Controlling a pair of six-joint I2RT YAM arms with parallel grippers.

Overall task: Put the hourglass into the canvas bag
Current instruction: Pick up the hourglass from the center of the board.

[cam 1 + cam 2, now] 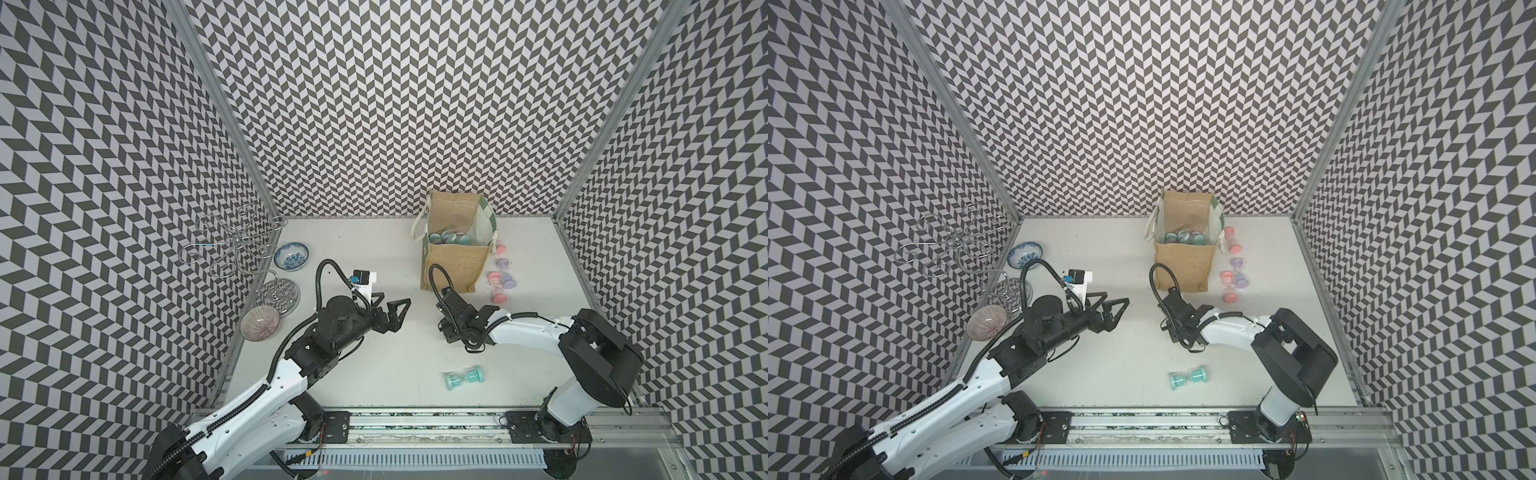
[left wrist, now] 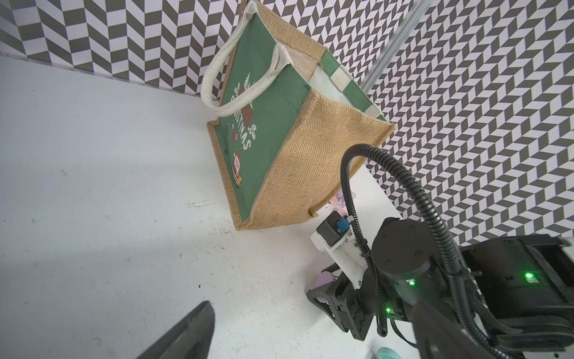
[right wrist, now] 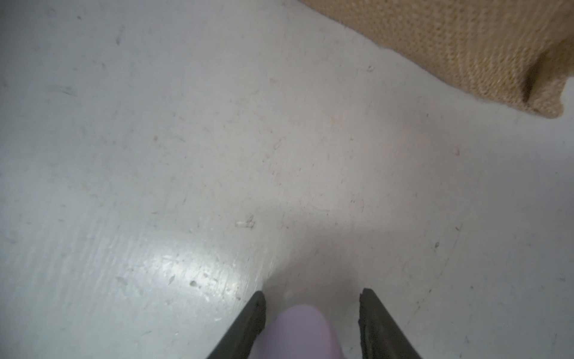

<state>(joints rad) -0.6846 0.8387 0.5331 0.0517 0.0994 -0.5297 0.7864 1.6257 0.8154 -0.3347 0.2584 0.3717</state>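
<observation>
Nearest me, well in front of the bag (image 1: 455, 266), a teal hourglass (image 1: 464, 377) lies on its side on the desk (image 1: 365, 374), with nothing touching it. Further in, just in front of the bag's near burlap face, the right fingers (image 3: 375, 320) point down and are clenched on a lilac hourglass (image 3: 298, 332). Only its rounded lilac end shows between them in the wrist view, and I cannot tell whether it rests on the desk or hangs clear of it. About level with that, off to the bag's left and well apart from it, the left fingers (image 1: 400, 309) are spread and grasp nothing. The bag stands upright with its mouth open, near the back wall, a rope handle drooping over its left side. Several hourglasses (image 1: 449, 239), teal and bluish, lie at its bottom. Just beside its right side, two pink hourglasses (image 1: 495, 277) and another lilac one lie on the desk. Far to the bag's left sit a ribbed bowl (image 1: 260, 326), a blue bowl (image 1: 291, 256) and a wire stand (image 1: 237, 245).
</observation>
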